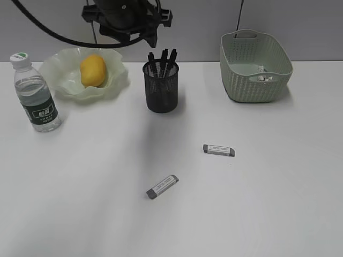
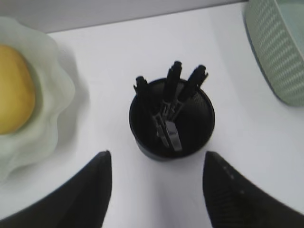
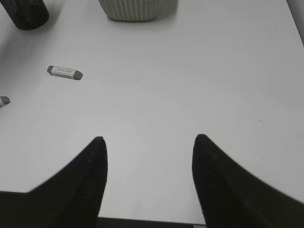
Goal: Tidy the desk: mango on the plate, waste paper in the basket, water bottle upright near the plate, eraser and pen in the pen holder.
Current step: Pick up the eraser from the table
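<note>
Left gripper [image 2: 156,166] hangs over the pen holder [image 2: 172,124], jaws spread wide, empty; 3 pens [image 2: 175,85] stand inside. Right gripper [image 3: 148,142] gapes, empty. 2 erasers [image 1: 218,150] lie on the surface [image 1: 268,187] at the holder's 5 o'clock.

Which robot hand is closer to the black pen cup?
Left. The left gripper hangs open right above the pen cup; the right gripper is far off, cup at its view's corner.

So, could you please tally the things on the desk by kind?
Erasers: 2
Pens in the pen holder: 3
Mango: 1
Plate: 1
Basket: 1
Waste paper: 1
Water bottle: 1
Pen holder: 1
Total: 11
</note>
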